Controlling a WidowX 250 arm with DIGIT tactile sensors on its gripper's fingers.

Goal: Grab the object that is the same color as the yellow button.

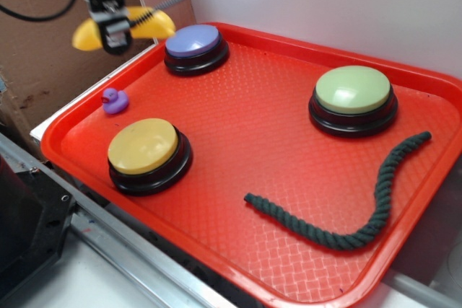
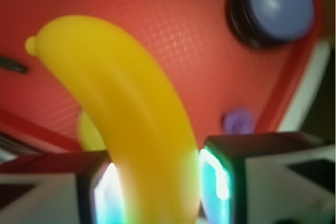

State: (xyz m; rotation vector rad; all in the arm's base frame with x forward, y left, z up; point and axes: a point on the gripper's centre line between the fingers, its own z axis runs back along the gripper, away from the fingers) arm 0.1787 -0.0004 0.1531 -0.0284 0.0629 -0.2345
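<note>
The yellow toy banana [image 1: 148,24] hangs in the air above the tray's far left corner, with my gripper [image 1: 115,34] shut on its middle. In the wrist view the banana [image 2: 121,103] fills the centre, pinched between both pads [image 2: 218,179], its tip pointing up left. The yellow button [image 1: 143,146] with its black base sits on the red tray [image 1: 260,178] at the near left, well below and in front of the gripper.
A purple-topped button [image 1: 193,42] stands just right of the gripper. A green-topped button [image 1: 353,91] is at the far right. A tiny purple duck [image 1: 114,100] sits by the tray's left rim. A dark green rope [image 1: 354,207] curves across the near right. A cardboard wall stands behind the gripper.
</note>
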